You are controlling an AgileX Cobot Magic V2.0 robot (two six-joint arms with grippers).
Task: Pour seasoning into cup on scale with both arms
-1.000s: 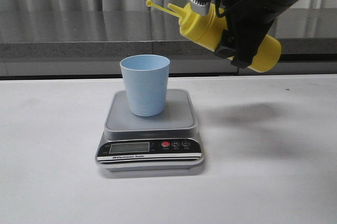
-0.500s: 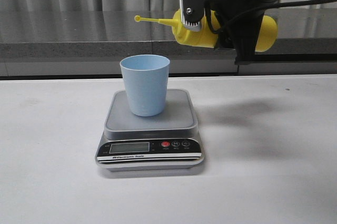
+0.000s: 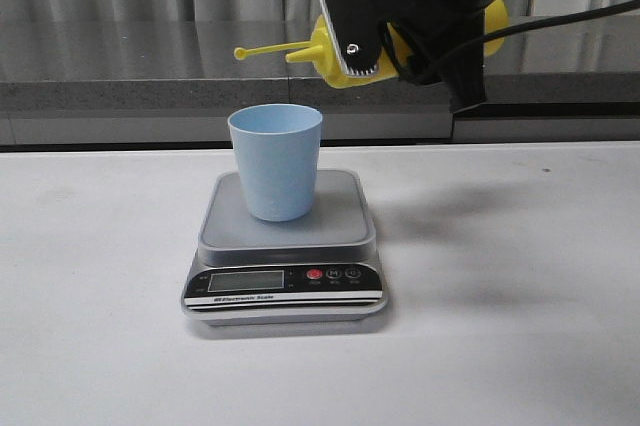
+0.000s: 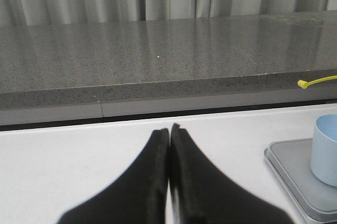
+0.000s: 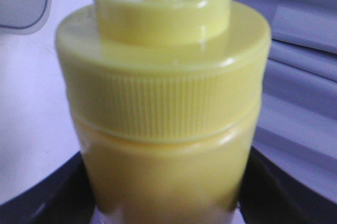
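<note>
My right gripper [image 3: 405,31] is shut on the yellow seasoning bottle [image 3: 335,56]. It holds the bottle on its side, high above and right of the cup, nozzle pointing left and slightly down. The tethered cap [image 3: 241,53] sticks out left. The bottle fills the right wrist view [image 5: 163,108]. The light blue cup [image 3: 275,161] stands upright on the scale [image 3: 285,246] at the table's middle. The cup [image 4: 326,150] and the scale [image 4: 295,176] also show in the left wrist view. My left gripper [image 4: 169,129] is shut and empty, high over the table left of the scale.
A grey stone ledge [image 3: 140,66] runs along the back of the white table [image 3: 520,326], with curtains behind it. The scale's front panel has a display [image 3: 245,281] and a red button [image 3: 315,274].
My right gripper has swung the bottle left and tipped it from nozzle-up to about level, nozzle now slightly down and nearer above the cup. The cup and scale have not moved.
</note>
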